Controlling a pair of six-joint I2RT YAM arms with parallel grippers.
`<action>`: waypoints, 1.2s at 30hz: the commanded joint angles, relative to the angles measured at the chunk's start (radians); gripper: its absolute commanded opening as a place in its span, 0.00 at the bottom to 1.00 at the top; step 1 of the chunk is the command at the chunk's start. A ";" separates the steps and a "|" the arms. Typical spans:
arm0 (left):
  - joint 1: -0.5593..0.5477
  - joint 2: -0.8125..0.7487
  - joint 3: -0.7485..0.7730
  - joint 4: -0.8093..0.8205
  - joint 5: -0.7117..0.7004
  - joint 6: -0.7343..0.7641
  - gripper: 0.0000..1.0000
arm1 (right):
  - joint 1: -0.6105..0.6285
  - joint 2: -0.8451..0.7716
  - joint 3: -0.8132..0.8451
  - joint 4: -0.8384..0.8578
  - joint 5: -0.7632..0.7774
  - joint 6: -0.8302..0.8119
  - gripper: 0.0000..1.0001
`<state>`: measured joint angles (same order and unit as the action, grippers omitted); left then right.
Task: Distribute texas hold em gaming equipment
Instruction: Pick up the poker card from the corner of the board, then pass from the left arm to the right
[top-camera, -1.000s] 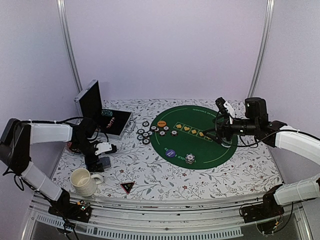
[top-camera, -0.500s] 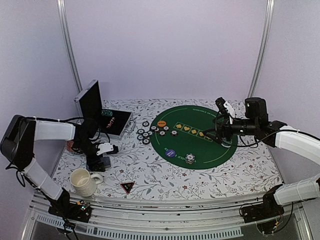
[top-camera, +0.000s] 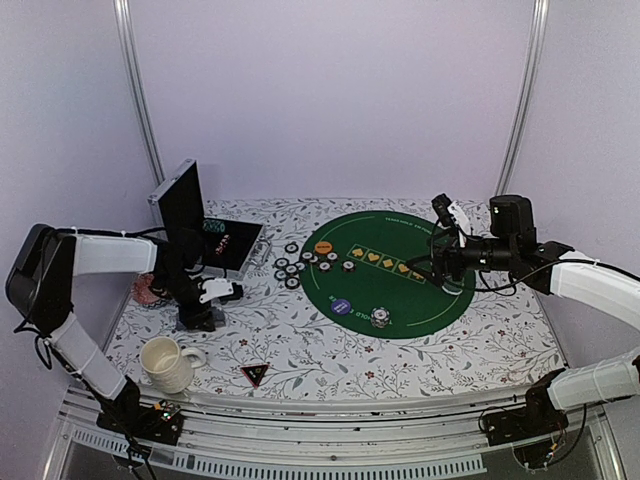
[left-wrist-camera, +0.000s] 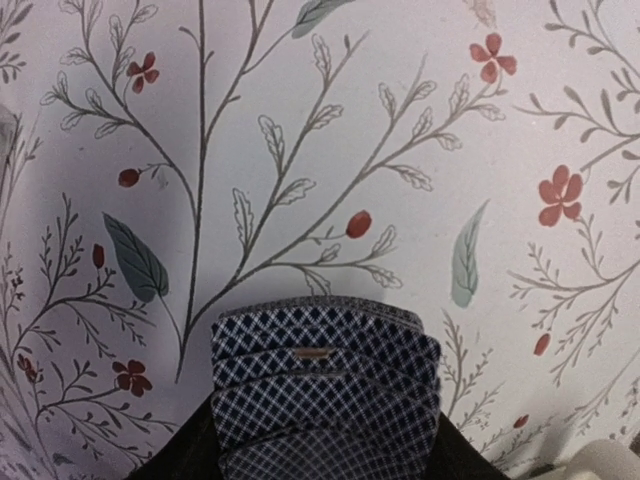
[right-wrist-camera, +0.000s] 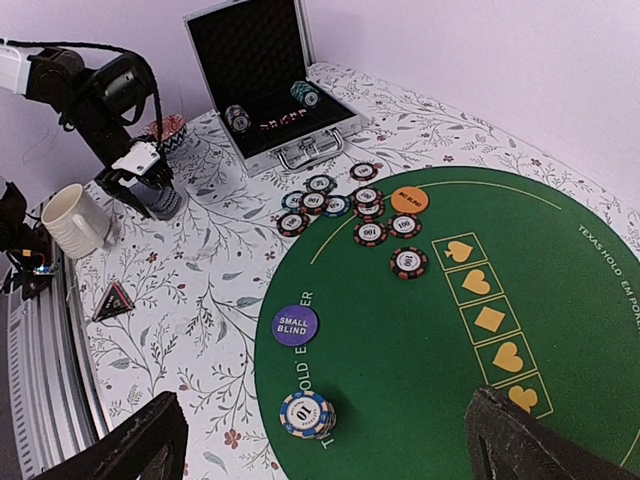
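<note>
Nearest the arm bases, a cream mug (top-camera: 165, 363) stands upright on the floral surface (top-camera: 330, 355), with a small black triangular marker (top-camera: 254, 374) lying flat to its right, apart from it. Just beyond the mug, the left hand (top-camera: 202, 314) points down at the surface. The left wrist view shows a stack of grey-blue-backed playing cards (left-wrist-camera: 325, 390) lying slightly fanned between its two dark fingers. The fingers flank the stack closely, but whether they grip it cannot be told. A pink patterned dish (top-camera: 148, 291) sits to the left of that hand, partly hidden by the arm. On the near part of the green felt mat (top-camera: 440, 310) lie a short stack of poker chips (top-camera: 380, 318) and, to its left, a blue button (top-camera: 342, 307) marked small blind. The right hand (top-camera: 445, 250) hangs over the mat's right side with its fingers (right-wrist-camera: 135, 450) spread wide and nothing between them. Further back, an orange button (top-camera: 322, 247) lies at the mat's left edge. A scatter of loose chips (top-camera: 291, 270) lies flat around it, some on the felt and some on the floral cloth. At the far left an open metal case (top-camera: 215, 245) stands with its lid raised and more chips (top-camera: 211, 228) inside.
</note>
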<state>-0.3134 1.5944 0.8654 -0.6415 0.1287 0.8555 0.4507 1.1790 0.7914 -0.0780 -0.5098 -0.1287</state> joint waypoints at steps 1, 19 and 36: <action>-0.066 0.031 0.088 -0.083 -0.027 -0.029 0.50 | 0.000 -0.005 0.037 0.004 0.080 0.118 0.99; -0.364 0.047 0.547 -0.335 -0.050 0.000 0.47 | 0.141 0.457 0.276 0.229 -0.117 0.723 0.96; -0.440 0.087 0.653 -0.322 -0.075 0.041 0.47 | 0.314 0.857 0.552 0.508 -0.334 0.958 0.92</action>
<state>-0.7433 1.6608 1.4918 -0.9264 0.0586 0.8402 0.7494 1.9892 1.3029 0.3237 -0.7895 0.7525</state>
